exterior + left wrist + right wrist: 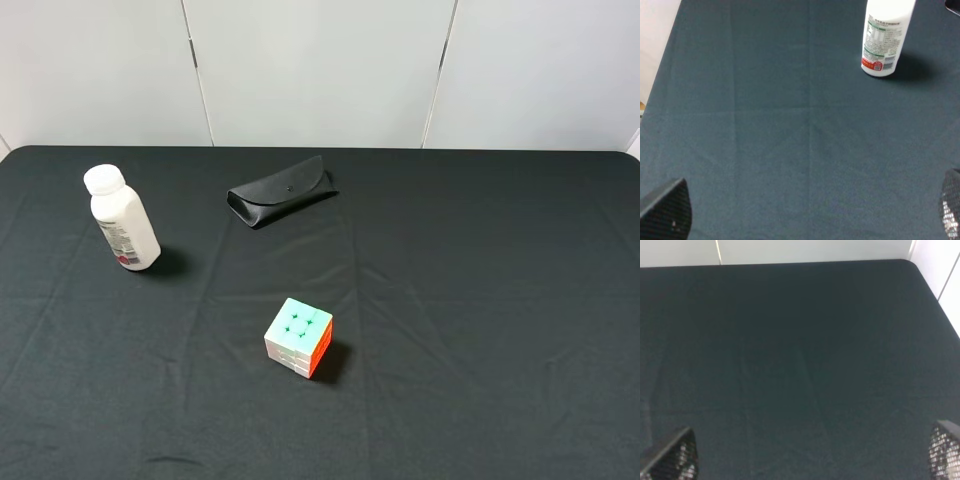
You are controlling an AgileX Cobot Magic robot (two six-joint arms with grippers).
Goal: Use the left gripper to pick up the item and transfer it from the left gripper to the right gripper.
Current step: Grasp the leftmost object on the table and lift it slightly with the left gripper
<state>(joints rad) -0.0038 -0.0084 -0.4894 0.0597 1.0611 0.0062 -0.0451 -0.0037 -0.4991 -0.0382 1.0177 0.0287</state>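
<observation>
You're over a creased black cloth table [480,300] backed by pale wall panels [320,70]. The bottle [122,220] stands on its base near the far left edge, well apart from the glasses case [282,190] and the cube [298,336]. Open cloth stretches across the right half. The label's green print and red band are too small to read. Your left fingers [667,210] are spread wide, your right fingers [675,457] too, both holding nothing.

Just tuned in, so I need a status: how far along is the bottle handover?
Done: nothing; the bottle stands untouched on the black cloth. In hand: the left gripper, jaws open, faces the bottle from a distance; the right gripper hangs open over the cloth. Left: grasp, lift, hand over.
</observation>
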